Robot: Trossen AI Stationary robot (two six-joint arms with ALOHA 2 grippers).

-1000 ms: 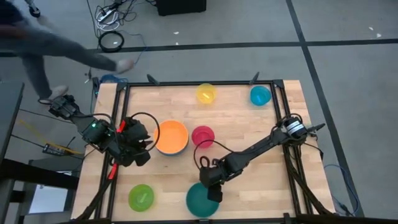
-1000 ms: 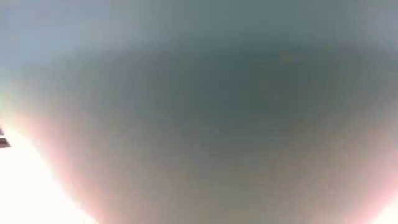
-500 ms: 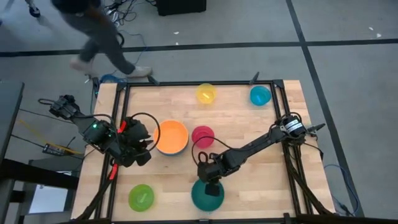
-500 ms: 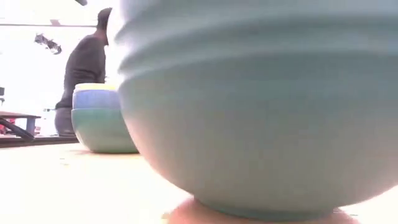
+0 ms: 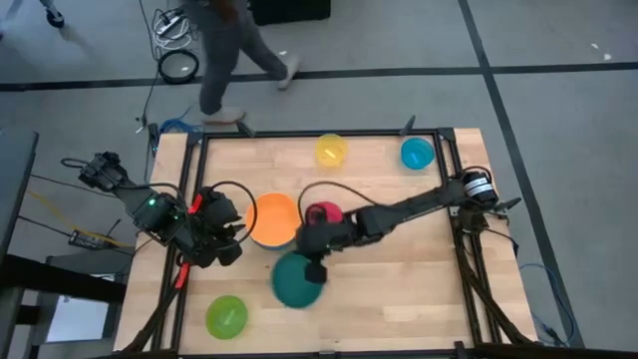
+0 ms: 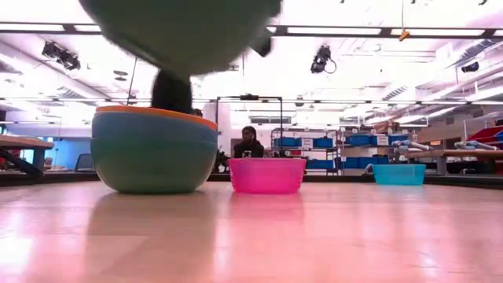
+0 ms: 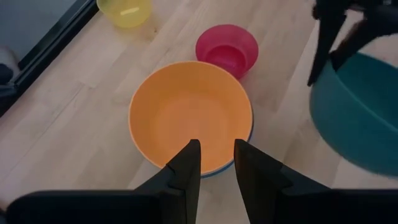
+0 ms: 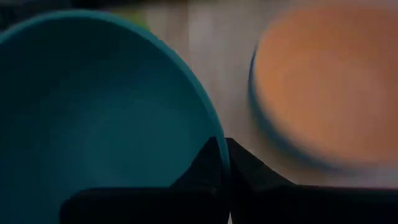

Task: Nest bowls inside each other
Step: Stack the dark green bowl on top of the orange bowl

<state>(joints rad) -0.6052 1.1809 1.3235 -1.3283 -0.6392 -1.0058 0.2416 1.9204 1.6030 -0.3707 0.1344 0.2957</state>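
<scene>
My right gripper (image 5: pixel 314 265) is shut on a teal bowl (image 5: pixel 296 281), which hangs above the table beside a stack topped by an orange bowl (image 5: pixel 273 219). In the low view the teal bowl (image 6: pixel 181 31) floats above that stack (image 6: pixel 153 149), whose base rests on the table. A pink-red bowl (image 5: pixel 324 214) stands just right of the stack. A yellow bowl (image 5: pixel 330 150) and a cyan bowl (image 5: pixel 417 153) sit near the far edge, and a lime green bowl (image 5: pixel 226 316) sits near left. My left gripper (image 7: pixel 216 165) hovers open at the stack's left side. My right gripper pinches the teal bowl's rim (image 8: pixel 211 127) on the side nearest its arm, one finger inside the bowl and one outside. The fingers slant down from the table's far right. The bowl is lifted clear of the table, its opening up.
A black frame (image 5: pixel 299 134) runs along the table's edges. Bare wood lies at the near right of the table (image 5: pixel 419 289). Beyond the far edge a person (image 5: pixel 234 50) walks across the floor.
My right gripper has shut on the teal bowl's rim and raised it off the table. It has carried the bowl from the near edge toward the far left, up to the orange-topped stack. The person behind the table has walked toward the right.
</scene>
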